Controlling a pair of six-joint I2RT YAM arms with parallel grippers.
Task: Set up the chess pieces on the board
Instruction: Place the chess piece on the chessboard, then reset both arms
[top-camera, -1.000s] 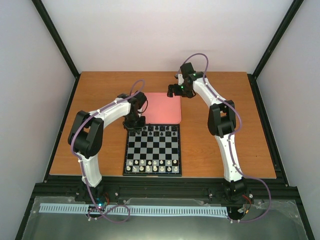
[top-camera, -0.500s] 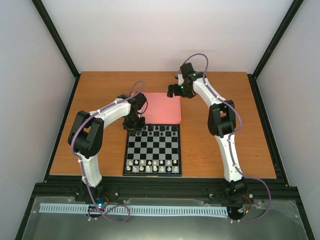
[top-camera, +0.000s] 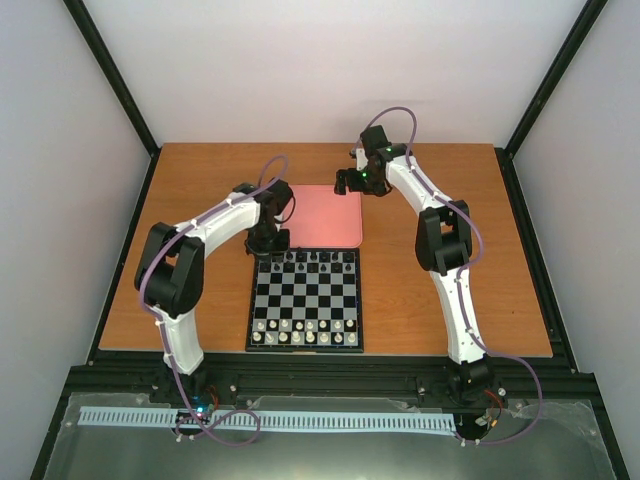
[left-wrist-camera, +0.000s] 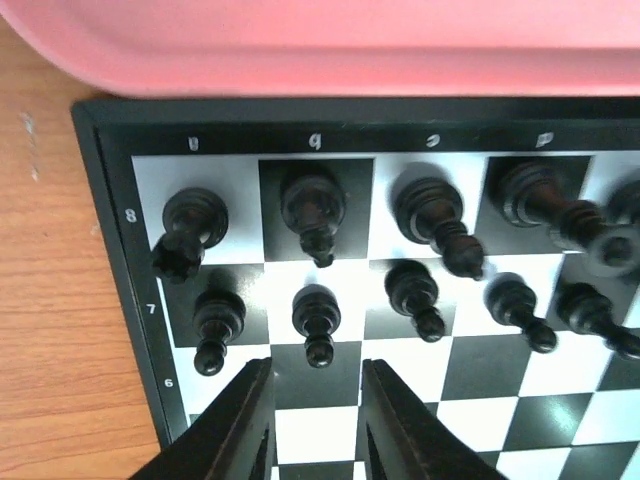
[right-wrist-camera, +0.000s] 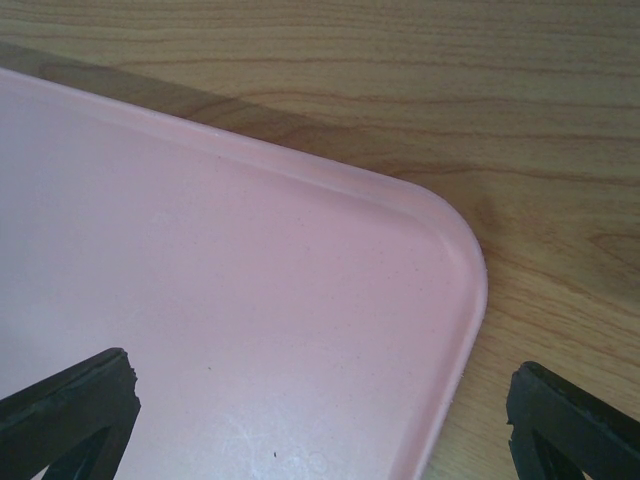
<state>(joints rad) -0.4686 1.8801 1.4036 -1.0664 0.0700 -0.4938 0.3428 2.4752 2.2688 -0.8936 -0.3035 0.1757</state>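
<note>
The board (top-camera: 305, 297) lies at the table's middle front. Black chess pieces (top-camera: 312, 262) stand in its two far rows. The left wrist view shows the board's far left corner (left-wrist-camera: 110, 250) with black pieces upright on rows 8 and 7. A black pawn (left-wrist-camera: 316, 320) stands just beyond my left fingertips. My left gripper (top-camera: 267, 243) (left-wrist-camera: 315, 400) is open and empty, low over the square in front of that pawn. My right gripper (top-camera: 345, 182) (right-wrist-camera: 320, 420) is wide open and empty over the pink tray's far right corner.
The pink tray (top-camera: 325, 215) (left-wrist-camera: 350, 40) (right-wrist-camera: 250, 300) lies just behind the board, with nothing on the parts I see. White pieces (top-camera: 305, 332) fill the board's two near rows. Bare wooden table (top-camera: 200, 200) lies to both sides.
My left gripper has opened slightly at the board's far left corner. The right arm has not moved.
</note>
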